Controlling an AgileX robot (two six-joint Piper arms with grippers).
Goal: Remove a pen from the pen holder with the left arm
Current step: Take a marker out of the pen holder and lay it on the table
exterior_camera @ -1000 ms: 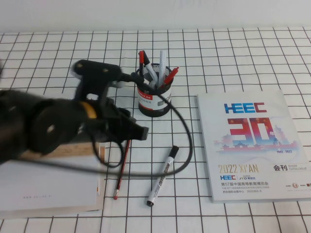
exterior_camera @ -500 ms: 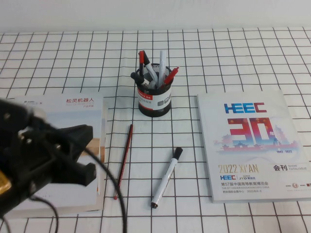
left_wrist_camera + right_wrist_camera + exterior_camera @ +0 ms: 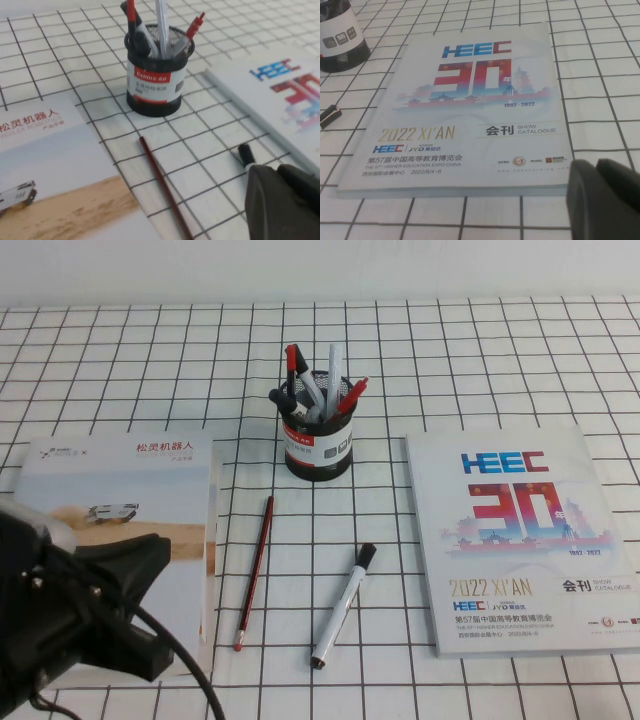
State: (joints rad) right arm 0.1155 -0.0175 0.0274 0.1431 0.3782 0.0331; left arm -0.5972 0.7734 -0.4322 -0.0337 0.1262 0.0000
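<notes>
The black mesh pen holder (image 3: 317,445) stands upright mid-table with several pens in it, also seen in the left wrist view (image 3: 159,75). A black-capped white marker (image 3: 340,606) lies flat on the table in front of it, and a thin red pencil (image 3: 255,570) lies to its left. My left arm (image 3: 70,620) is low at the near left corner, over a booklet. The left gripper (image 3: 276,170) is shut with nothing in it, well left of the marker. The right gripper (image 3: 597,167) is shut and empty at the near edge of the catalogue.
A white HEEC show catalogue (image 3: 520,540) lies right of the holder. A booklet with a desert picture (image 3: 120,500) lies at the left, partly under my left arm. The table is covered by a white cloth with a black grid.
The left arm has drawn back from beside the holder to the near left corner, uncovering the booklet, and its gripper has shut. Pencil and holder stay where they were; the marker has rolled slightly right.
</notes>
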